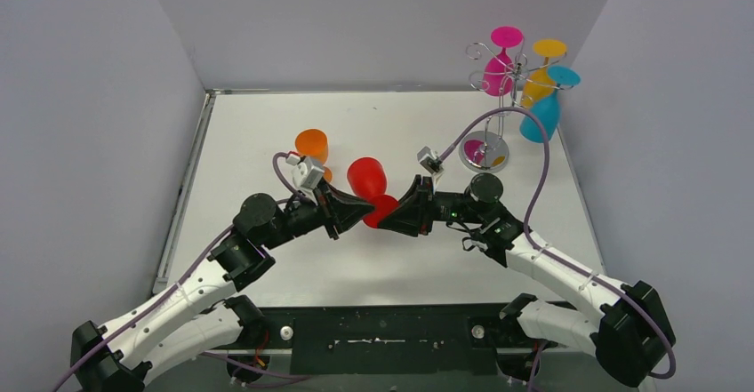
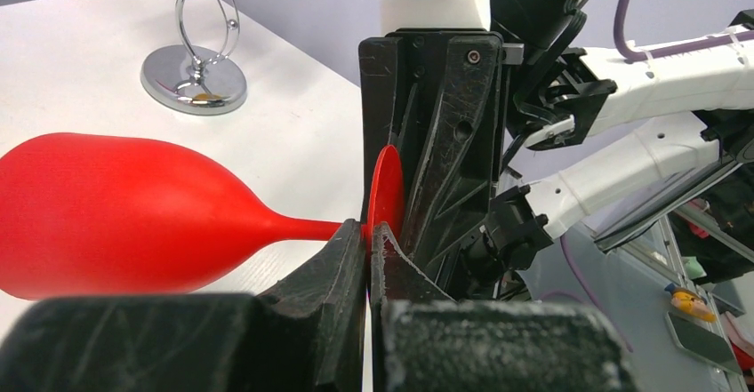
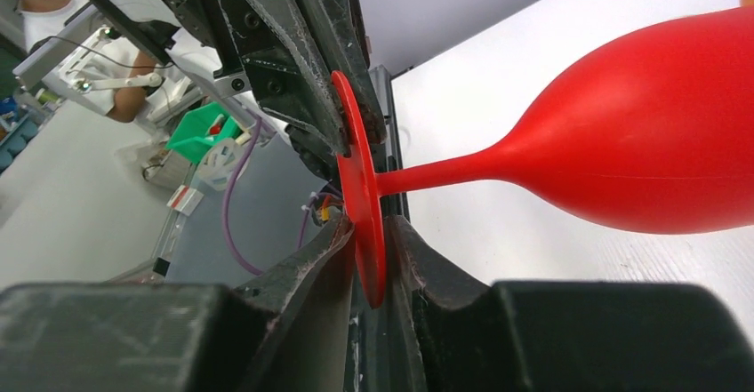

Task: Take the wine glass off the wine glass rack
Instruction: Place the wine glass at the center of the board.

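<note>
A red wine glass lies sideways in mid-table, off the wine glass rack, held level between both arms. My left gripper is shut on the rim of its round foot; in the left wrist view the jaws pinch the red disc, and the bowl points left. My right gripper meets it from the other side. In the right wrist view that gripper is slightly open around the lower edge of the foot, the stem and bowl reaching right.
The silver rack stands at the back right on a shiny disc base, with a pink glass, a yellow glass and a blue glass hanging from it. An orange glass sits just behind my left wrist. Grey walls enclose the table.
</note>
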Tool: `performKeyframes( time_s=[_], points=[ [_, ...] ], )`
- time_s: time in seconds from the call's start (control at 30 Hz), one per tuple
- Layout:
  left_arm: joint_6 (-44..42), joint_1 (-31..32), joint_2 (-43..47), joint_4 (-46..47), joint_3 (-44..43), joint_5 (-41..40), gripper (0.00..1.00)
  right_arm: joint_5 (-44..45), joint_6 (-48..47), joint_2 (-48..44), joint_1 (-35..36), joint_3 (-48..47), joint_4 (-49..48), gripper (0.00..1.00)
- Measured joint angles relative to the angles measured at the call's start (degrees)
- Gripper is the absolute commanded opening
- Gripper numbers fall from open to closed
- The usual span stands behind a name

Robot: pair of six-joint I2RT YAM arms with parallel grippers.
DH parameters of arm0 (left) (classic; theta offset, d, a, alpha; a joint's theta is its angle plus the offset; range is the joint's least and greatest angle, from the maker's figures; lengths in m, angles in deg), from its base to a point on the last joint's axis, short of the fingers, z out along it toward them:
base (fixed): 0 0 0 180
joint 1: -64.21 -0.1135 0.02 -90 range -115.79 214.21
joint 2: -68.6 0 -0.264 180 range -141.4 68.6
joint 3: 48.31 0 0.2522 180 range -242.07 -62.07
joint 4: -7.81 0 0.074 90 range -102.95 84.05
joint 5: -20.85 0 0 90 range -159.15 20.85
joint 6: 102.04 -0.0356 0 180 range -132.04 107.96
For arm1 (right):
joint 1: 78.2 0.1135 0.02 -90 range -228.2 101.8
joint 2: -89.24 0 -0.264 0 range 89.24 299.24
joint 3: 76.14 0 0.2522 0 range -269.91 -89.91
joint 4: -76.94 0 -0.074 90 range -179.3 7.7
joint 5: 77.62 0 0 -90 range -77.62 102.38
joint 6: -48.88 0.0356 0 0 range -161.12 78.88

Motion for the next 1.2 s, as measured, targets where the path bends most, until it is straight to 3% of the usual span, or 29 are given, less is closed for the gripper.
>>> performKeyframes(
  time_s=[0.37,0.57,0.67,0.7,0.83,0.9,0.97,1.07,1.2],
  points=[
    [0.0,0.0,0.7,-0.2,0.0,1.2,0.00,-3.2,2.1,1.7,0.0,0.0,-4.5,0.21],
    [0.2,0.0,0.7,0.1,0.2,1.2,0.00,-3.3,1.7,1.7,0.0,0.0,-4.5,0.01],
    [0.1,0.0,0.7,0.5,0.4,1.4,0.00,-3.5,1.9,1.6,0.0,0.0,-4.2,0.00],
    [0.2,0.0,0.7,0.5,0.4,1.4,0.02,-3.5,1.8,1.5,0.0,0.0,-4.0,0.00],
    [0.2,0.2,0.7,0.3,0.4,1.5,0.36,-2.8,0.7,0.2,0.0,0.2,-3.0,0.00],
    [0.2,0.2,0.7,-0.7,0.4,1.2,0.58,-2.5,0.0,-1.0,0.0,0.9,-3.0,0.00],
    [-0.1,0.2,0.7,-3.2,-0.1,0.7,0.72,-2.3,-1.0,-2.2,0.0,1.7,-2.9,0.00],
    [-0.4,0.2,0.7,-7.1,-1.1,-1.1,0.82,-1.7,-4.0,-3.5,0.0,2.6,-1.2,0.00],
    [-1.1,0.2,0.8,-10.6,-2.0,-3.3,0.84,1.6,-9.9,-5.4,0.0,3.0,5.0,0.00]
  ],
)
